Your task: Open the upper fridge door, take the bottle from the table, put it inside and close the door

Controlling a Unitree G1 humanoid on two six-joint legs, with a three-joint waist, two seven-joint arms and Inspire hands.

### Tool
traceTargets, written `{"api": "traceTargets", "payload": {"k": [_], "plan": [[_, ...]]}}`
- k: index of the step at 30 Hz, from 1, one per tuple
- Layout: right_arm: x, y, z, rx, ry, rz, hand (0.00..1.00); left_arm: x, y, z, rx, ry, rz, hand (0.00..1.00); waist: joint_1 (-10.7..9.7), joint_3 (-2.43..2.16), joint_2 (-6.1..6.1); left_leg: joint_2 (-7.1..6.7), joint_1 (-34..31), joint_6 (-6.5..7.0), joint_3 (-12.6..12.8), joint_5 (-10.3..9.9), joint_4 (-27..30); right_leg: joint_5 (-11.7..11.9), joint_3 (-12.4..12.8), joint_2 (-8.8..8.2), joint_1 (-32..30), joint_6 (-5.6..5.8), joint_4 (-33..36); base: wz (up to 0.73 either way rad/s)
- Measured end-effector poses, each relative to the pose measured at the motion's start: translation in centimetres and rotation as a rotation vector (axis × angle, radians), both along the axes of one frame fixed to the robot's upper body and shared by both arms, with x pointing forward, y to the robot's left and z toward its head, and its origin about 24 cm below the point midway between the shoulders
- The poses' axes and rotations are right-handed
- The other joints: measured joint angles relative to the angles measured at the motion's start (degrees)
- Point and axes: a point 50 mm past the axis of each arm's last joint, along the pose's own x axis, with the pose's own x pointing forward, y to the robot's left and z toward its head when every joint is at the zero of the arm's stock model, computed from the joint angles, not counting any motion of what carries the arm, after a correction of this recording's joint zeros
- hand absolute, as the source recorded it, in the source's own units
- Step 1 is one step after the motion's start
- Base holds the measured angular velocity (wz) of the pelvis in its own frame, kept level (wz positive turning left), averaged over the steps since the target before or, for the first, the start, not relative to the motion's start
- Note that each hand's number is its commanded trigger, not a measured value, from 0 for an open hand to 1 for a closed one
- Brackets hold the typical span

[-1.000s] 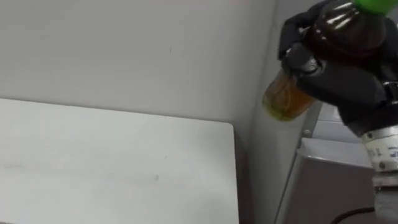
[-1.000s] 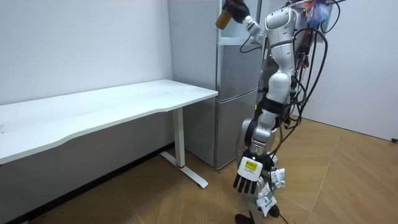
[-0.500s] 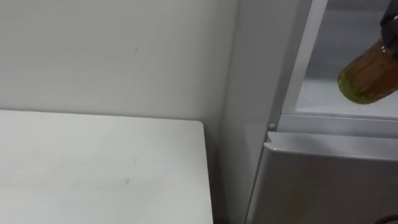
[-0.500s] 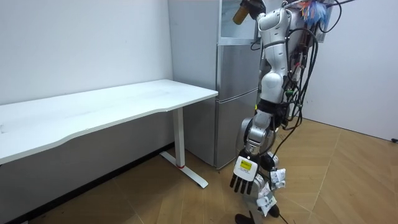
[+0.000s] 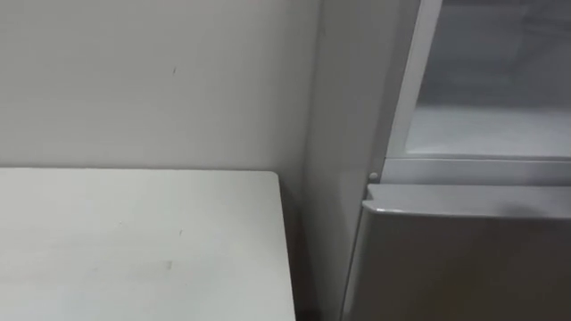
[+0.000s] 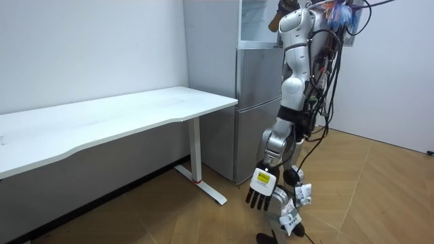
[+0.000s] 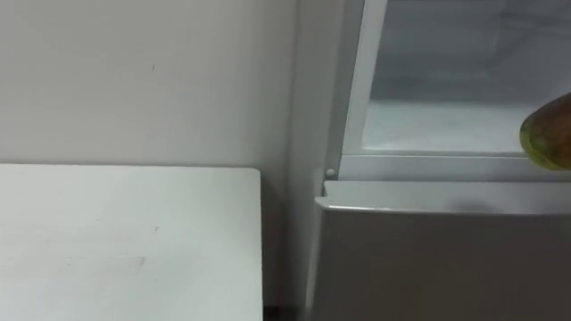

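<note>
Since half a second ago the head camera has swung further onto the fridge, and in the room view the raised arm has pulled in closer to the robot's head.

Room is plain: a smooth, off-white wall (image 6: pixel 81 47) and a wood-pattern plank floor (image 6: pixel 359 196). A long white table (image 6: pixel 122 115) with a flat matte top and rounded corner runs along the wall, its end just beside the fridge (image 6: pixel 254 102). The fridge is a tall, boxy grey metal thing; its lower door (image 7: pixel 428 259) is closed, while the upper compartment (image 7: pixel 446 80) stands open, pale and frosty-looking inside with a white frame.

The robot stands right up against the fridge front. Its right hand (image 6: pixel 281 8) is up at the open top section, clasped around the bottle (image 7: pixel 551 134). Only the bottle's rounded amber bottom pokes in at the edge of the right eye view, in front of the compartment's sill. The left hand (image 6: pixel 260 197) hangs low by the legs, fingers loose and straight.
</note>
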Motion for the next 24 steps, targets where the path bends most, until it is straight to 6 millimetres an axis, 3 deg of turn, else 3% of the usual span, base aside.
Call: {"api": "traceTargets", "payload": {"k": [6,8,10,18,24], "plan": [[0.6,0.2,-0.2,0.003,0.015,0.016,1.0,0.4,0.2,0.0,0.022,-0.005,0.0,0.0,0.79,0.28,-0.14,0.22,-0.18,-0.03,0.66,-0.02,0.18,0.13,0.52,0.08,-0.68,-0.14,0.66,-0.06],[1.5,0.3,0.0,0.012,0.015,0.036,1.0,0.8,0.3,0.0,0.026,-0.013,-0.003,0.0,1.05,0.87,-0.18,0.24,-0.29,-0.04,0.59,-0.05,0.1,0.15,0.56,0.08,-0.78,-0.18,0.82,0.0],[2.2,0.3,0.2,0.025,0.014,0.041,1.0,1.0,0.3,0.0,0.026,-0.017,-0.004,0.0,1.26,0.98,-0.12,0.24,-0.44,-0.03,0.59,-0.06,0.11,0.17,0.56,0.07,-0.92,-0.22,0.82,0.0],[4.6,0.2,0.7,0.027,0.071,0.05,1.0,1.5,0.4,0.0,0.025,-0.031,0.02,0.0,2.17,0.74,-0.13,0.3,-1.17,-0.06,0.61,0.0,0.9,0.19,0.47,0.07,-1.78,-0.24,0.92,0.0],[5.6,-1.1,0.9,-0.016,0.166,0.003,1.0,1.9,1.2,0.1,0.038,-0.032,0.013,0.0,3.32,0.44,-0.5,0.29,-1.22,-0.07,0.48,0.0,1.0,0.18,0.42,-0.28,-1.73,-0.24,0.9,0.0]]}}
